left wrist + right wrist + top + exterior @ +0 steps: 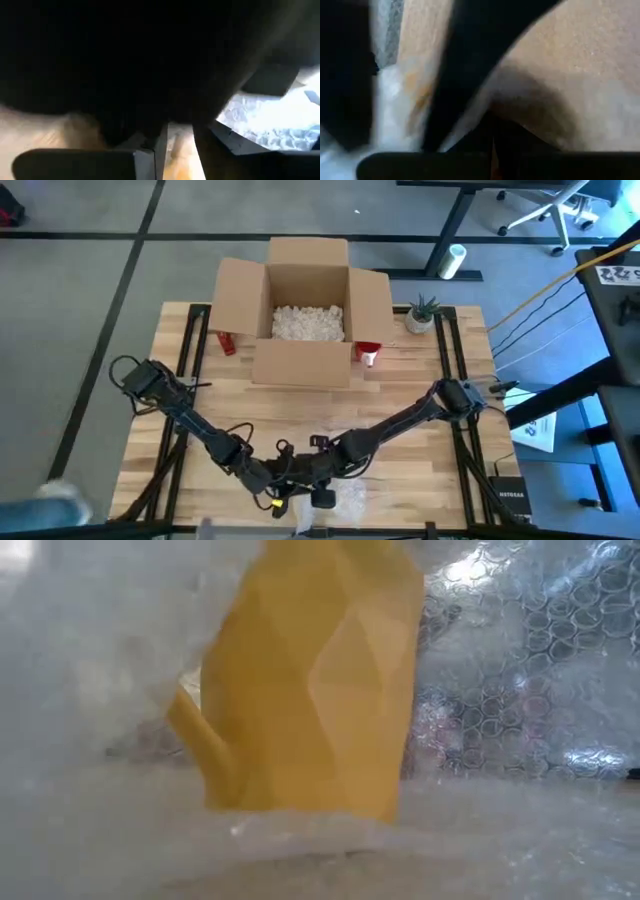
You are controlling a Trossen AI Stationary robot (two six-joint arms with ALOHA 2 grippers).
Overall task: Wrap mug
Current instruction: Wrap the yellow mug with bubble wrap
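mug (310,690) upright on bubble wrap (520,690) (yellow) | left end effector (272,488), right end effector (318,476): beside it, grip unclear

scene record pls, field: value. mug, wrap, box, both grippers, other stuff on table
mug: yellow faceted mug, upright on the bubble wrap, wrap rising behind and beside it
box: open cardboard box at table's far side, white packing fill inside
left gripper: at near table edge by the mug, fingers not readable
right gripper: close beside the left one, fingers not readable
other: small potted plant right of the box
table: wooden table
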